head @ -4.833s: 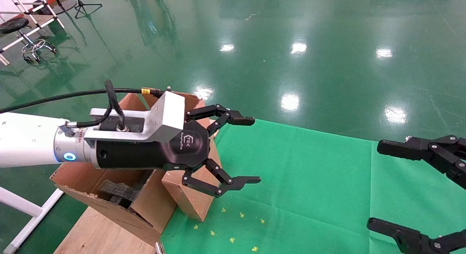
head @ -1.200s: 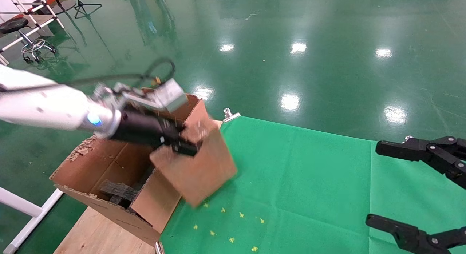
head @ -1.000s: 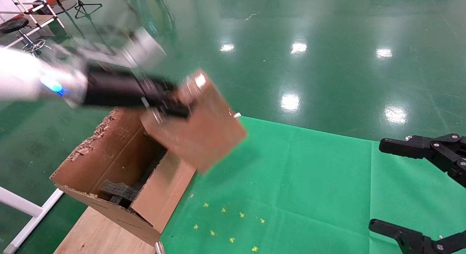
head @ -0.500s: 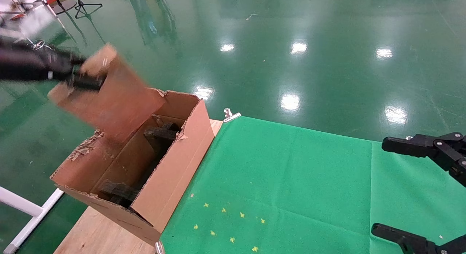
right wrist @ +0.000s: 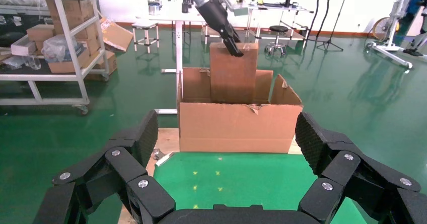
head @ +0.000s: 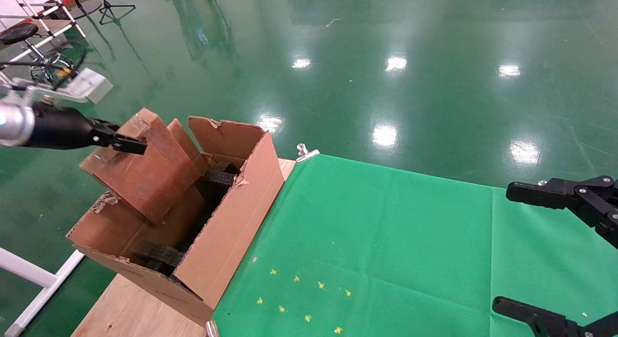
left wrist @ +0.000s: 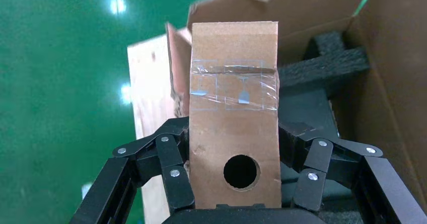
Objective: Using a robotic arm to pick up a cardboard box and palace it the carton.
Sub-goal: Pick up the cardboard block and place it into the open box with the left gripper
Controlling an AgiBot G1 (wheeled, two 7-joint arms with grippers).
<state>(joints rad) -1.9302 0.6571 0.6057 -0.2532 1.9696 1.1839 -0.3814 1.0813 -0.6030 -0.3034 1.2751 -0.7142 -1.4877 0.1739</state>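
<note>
At the left edge of the head view the robotic arm [head: 43, 127] reaches in from the side, its left gripper [head: 113, 140] clamped on the upper end of the cardboard box [head: 142, 165]. The box hangs tilted, its lower end dipped just inside the open top of the carton [head: 231, 231], at the left-centre of the frame. The left wrist view shows the grip plainly: the black fingers [left wrist: 173, 171] press against both broad sides of the box [left wrist: 234, 133], which has a strip of clear tape [left wrist: 234, 85] across it and a round hole [left wrist: 240, 171] near the held end. Beyond the box in that view lie black foam pieces [left wrist: 327, 65] on the carton's floor and the carton's inner wall [left wrist: 398, 68] to one side. In the head view the carton stands with ragged flaps raised at its far end, on a wooden board [head: 125, 310] at the lower left, touching the edge of the green cloth [head: 386, 250] that fills the lower right half of the frame. A metal clip [head: 305, 152] pins the cloth's far corner, and small yellow stars [head: 309, 298] dot the cloth near the bottom. The right gripper [head: 555, 259] hangs at the far right edge over the cloth, fingers spread wide and holding nothing; its own wrist view looks straight across at the carton [right wrist: 239, 126] with the box [right wrist: 233, 73] upright in its top.
</note>
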